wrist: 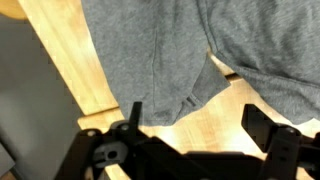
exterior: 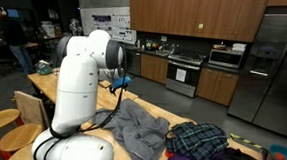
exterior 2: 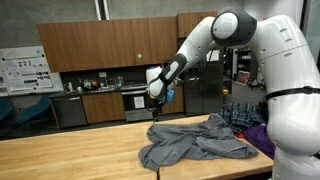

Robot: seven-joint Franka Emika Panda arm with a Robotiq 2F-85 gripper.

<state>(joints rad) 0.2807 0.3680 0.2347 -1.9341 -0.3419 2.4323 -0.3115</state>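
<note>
A grey garment [exterior 2: 195, 143] lies crumpled on the wooden table [exterior 2: 70, 155]; it also shows in an exterior view [exterior: 138, 130] and fills the top of the wrist view [wrist: 170, 50]. My gripper [exterior 2: 157, 104] hangs in the air above the garment's far edge, near its end [exterior: 118, 84]. In the wrist view its two fingers [wrist: 196, 118] are spread wide with the garment's edge and bare table wood between them. It is open and holds nothing.
A pile of plaid and purple clothes [exterior: 198, 141] lies on the table beside the grey garment, also in an exterior view [exterior 2: 245, 118]. Wooden chairs and a stool [exterior: 1, 121] stand by the table. Kitchen cabinets, oven and a steel fridge [exterior: 274, 68] line the back wall.
</note>
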